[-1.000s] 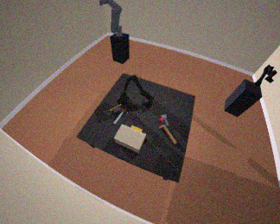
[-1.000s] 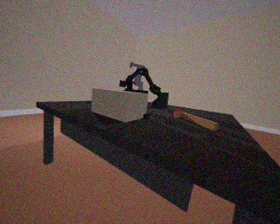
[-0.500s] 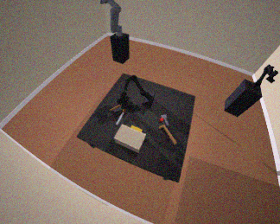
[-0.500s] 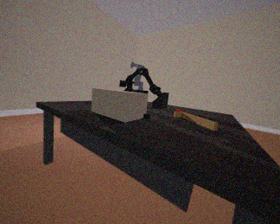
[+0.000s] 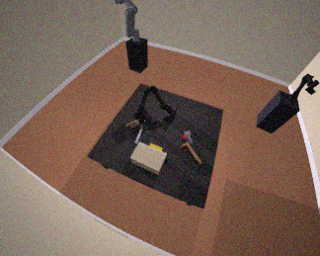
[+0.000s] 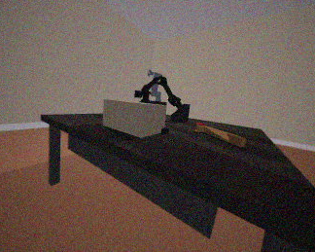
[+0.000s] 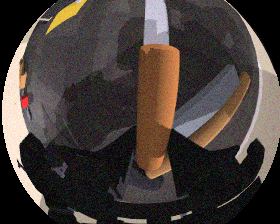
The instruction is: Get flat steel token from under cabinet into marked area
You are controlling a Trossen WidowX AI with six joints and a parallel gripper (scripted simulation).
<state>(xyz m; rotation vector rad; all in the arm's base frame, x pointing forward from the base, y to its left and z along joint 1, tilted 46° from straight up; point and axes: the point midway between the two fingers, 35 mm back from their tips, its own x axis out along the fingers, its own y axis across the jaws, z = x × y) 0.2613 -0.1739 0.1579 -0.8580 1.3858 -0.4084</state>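
Observation:
My gripper (image 5: 143,124) (image 6: 144,94) (image 7: 151,130) is shut on a tool with a brown wooden handle (image 7: 156,110) and a pale steel blade (image 7: 155,18) (image 5: 137,135). It holds the tool low over the dark table (image 5: 197,179) (image 6: 208,176), just behind the beige cabinet (image 5: 148,157) (image 6: 135,117), with the blade pointing toward the cabinet. A yellow marked patch (image 5: 156,147) (image 7: 69,11) shows at the cabinet's edge. The steel token is not visible in any view.
A second wooden-handled tool (image 7: 221,116) (image 5: 132,124) lies on the table beside the gripper. A long wooden stick (image 5: 193,152) (image 6: 223,134) with a red part (image 5: 185,136) (image 6: 199,124) lies to the right of the cabinet. Two dark pedestals carrying other robot arms stand on the floor.

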